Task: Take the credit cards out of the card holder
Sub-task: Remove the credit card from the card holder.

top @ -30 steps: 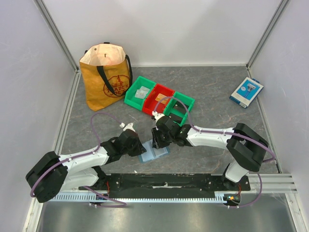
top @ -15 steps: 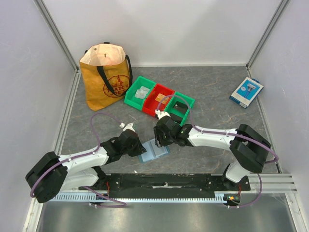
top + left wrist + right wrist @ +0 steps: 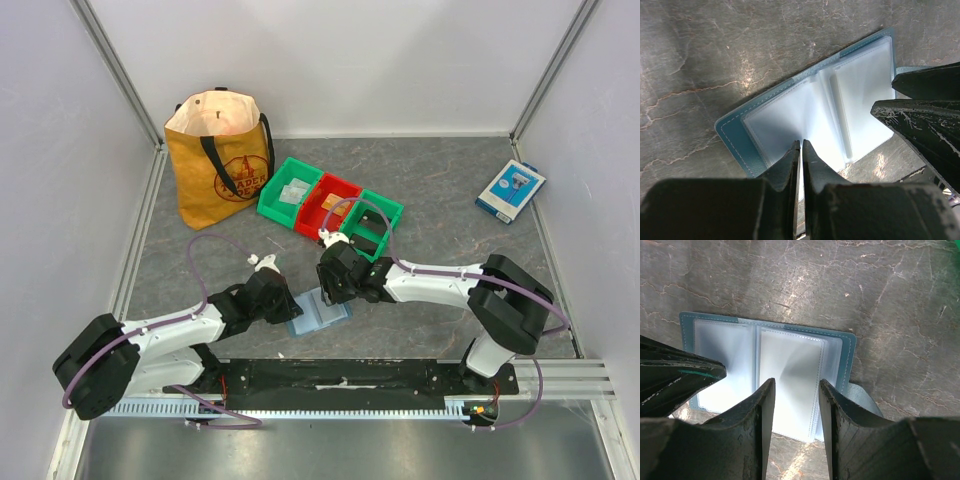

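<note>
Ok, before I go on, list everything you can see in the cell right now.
card holder: one, dusty blue with clear sleeves, open on the table between the arms; no card visible in the sleeves
left green bin: one, green, mid-table
red bin: one, red, beside it
right green bin: one, green, end of the row
pale cards: count unclear, grey-white, in the left green bin
orange cards: count unclear, orange-tan, in the red bin
tote bag: one, orange-tan, far left
box: one, blue and white, far right
table: grey stone-look
left end effector: black, shut, tips resting on a sleeve
right end effector: black, open over the card holder
</note>
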Controlling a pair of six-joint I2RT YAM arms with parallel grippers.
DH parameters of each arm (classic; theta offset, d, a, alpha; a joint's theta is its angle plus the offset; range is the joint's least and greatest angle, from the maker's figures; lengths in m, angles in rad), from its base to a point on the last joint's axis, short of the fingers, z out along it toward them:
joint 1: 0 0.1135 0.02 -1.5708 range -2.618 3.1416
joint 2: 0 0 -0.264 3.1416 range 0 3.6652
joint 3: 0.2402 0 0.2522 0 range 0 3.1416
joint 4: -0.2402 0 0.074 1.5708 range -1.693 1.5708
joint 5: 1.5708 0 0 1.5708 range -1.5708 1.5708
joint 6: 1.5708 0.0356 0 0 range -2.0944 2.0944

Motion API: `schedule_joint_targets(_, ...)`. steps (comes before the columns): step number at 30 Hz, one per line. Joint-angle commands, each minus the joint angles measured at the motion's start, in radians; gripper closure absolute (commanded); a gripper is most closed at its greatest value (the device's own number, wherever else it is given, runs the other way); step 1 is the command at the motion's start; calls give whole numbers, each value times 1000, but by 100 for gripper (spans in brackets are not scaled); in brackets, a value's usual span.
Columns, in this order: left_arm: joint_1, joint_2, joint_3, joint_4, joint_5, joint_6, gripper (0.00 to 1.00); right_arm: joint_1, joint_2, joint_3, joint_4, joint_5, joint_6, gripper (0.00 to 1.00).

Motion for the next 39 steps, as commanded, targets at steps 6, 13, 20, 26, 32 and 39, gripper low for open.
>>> schedule_joint_targets(6, -6, -2, -21, -30, 5, -11, 89, 9, 12, 42, 2, 5, -13, 54)
schedule_joint_targets(13, -6, -7, -22, -30, 5, -12, 89, 9, 19, 39, -7, 44, 5, 51)
schedule_joint_targets(20, -6, -8, -25, -30, 6, -14, 89, 9, 15, 39, -12, 50, 10, 51)
schedule_joint_targets(26, -6, -8, -25, -30, 3, -14, 89, 12, 2, 51, -10, 19, -1, 57)
schedule_joint_targets(32, -6, -11, -24, -30, 5, -11, 89, 21, -22, 70, -13, -10, -6, 59)
schedule_joint_targets(39, -6, -33, -21, -45, 0, -14, 89, 38, -62, 105, -38, -64, -16, 59)
